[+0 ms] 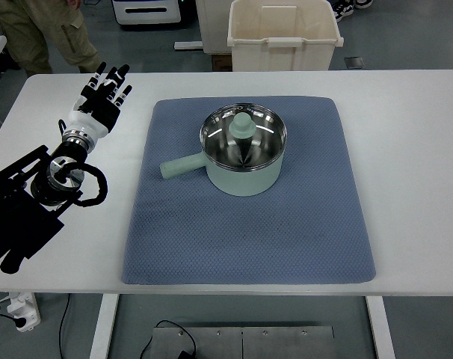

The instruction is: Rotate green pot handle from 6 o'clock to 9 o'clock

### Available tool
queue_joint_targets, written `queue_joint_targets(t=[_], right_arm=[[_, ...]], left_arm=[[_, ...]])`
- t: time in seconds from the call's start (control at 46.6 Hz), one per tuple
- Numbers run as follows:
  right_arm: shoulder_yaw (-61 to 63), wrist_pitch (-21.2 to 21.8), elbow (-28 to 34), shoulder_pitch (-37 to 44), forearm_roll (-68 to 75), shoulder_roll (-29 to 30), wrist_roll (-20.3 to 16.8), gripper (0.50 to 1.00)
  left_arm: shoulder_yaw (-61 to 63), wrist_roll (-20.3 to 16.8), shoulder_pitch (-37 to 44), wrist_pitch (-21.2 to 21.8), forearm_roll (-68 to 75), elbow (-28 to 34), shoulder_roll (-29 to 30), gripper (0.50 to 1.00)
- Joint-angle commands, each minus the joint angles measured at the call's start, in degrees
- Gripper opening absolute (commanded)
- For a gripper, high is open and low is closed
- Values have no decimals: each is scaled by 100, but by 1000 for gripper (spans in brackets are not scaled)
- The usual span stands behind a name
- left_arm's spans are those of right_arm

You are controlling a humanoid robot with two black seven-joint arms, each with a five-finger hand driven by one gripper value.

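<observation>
Pointing left already, the green pot sits mid-mat with its handle near 9 o'clock, so the turn looks done. The left hand hovers apart over the counter, fingers straight, holding nothing.

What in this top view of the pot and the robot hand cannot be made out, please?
- Right arm: out of the top view entirely.
- Green pot: its far outer wall is hidden behind its own rim.
- Left robot hand: its palm side faces away from the camera.
- Person: cut off by the top edge.
- White bin: its base sits behind the table edge.
</observation>
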Motion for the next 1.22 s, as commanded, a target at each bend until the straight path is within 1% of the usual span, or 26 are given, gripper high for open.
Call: queue_joint_targets(t=[0.0, 1.203], right_arm=[[0, 0, 0, 0, 0, 0, 0, 1000], [-9, 0, 9, 44, 0, 0, 0, 1000]], left_arm=[[2, 1, -1, -3, 4, -1, 0, 1000], [-95, 1, -27, -3, 13, -1, 18, 1000]])
